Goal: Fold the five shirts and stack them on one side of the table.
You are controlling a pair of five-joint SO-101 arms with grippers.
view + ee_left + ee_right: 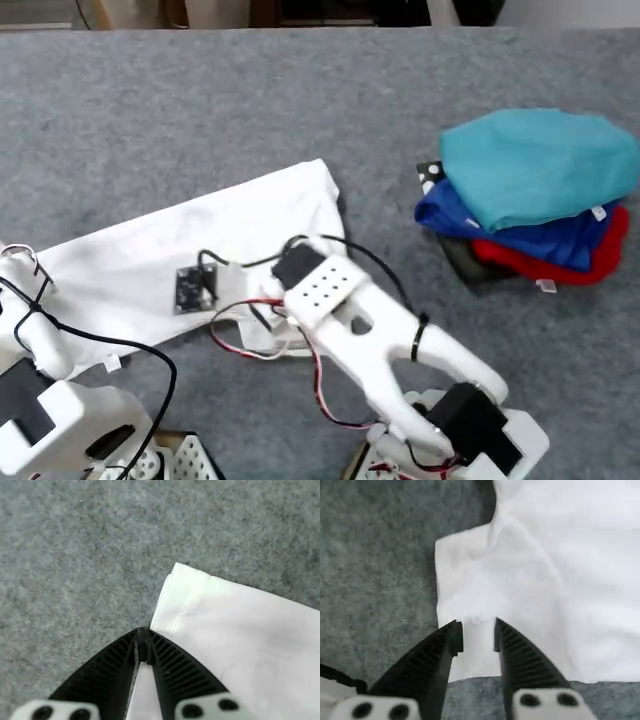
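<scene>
Table (150,110) grey, felt-like, evenly lit; beyond far edge, brown wooden furniture (205,12), dark gap (380,10).

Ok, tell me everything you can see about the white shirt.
The white shirt is plain, thin, soft-looking cloth. It lies flat on the grey table as a long band slanting across its left half, lightly creased. The left gripper is shut on one edge near a corner; the right gripper is open over another edge. The shirt lies apart from the pile of coloured shirts.
</scene>
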